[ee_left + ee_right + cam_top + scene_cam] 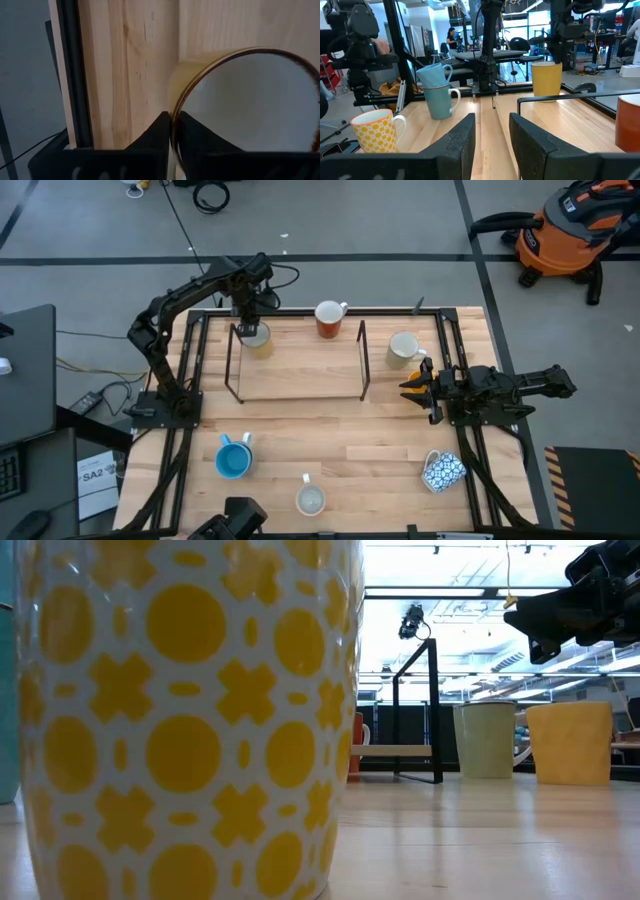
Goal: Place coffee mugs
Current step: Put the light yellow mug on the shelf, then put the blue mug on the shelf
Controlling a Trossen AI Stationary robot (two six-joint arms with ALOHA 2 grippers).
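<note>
My left gripper (247, 326) is at the table's far left, shut on an orange-yellow mug (255, 340) at the left end of a black wire rack (300, 365). That mug (546, 77) stands upright beneath the gripper in the right wrist view. My right gripper (412, 386) is open at the table's right side, level, pointing left, and touches nothing. A red-brown mug (328, 320) and a cream mug (403, 350) stand at the far side. A blue mug (233, 458) sits in a second blue mug, and a yellow-patterned mug (310, 500) stands near. A blue-and-white mug (443, 471) lies on its side. My left gripper pinches the orange-yellow mug's rim (175, 107), one finger (192, 137) inside the mug and one finger (157, 135) outside its wall. It comes from above, pointing down. The mug is upright, and its base (546, 95) seems to rest on the rack's raised wooden shelf.
The black rack stands across the table's far middle, with black frame rails (185, 380) along both side edges. Bare wood (340, 430) lies between the rack and the near mugs. The yellow-patterned mug (185, 720) fills the low view. A person (451, 35) is in the room behind.
</note>
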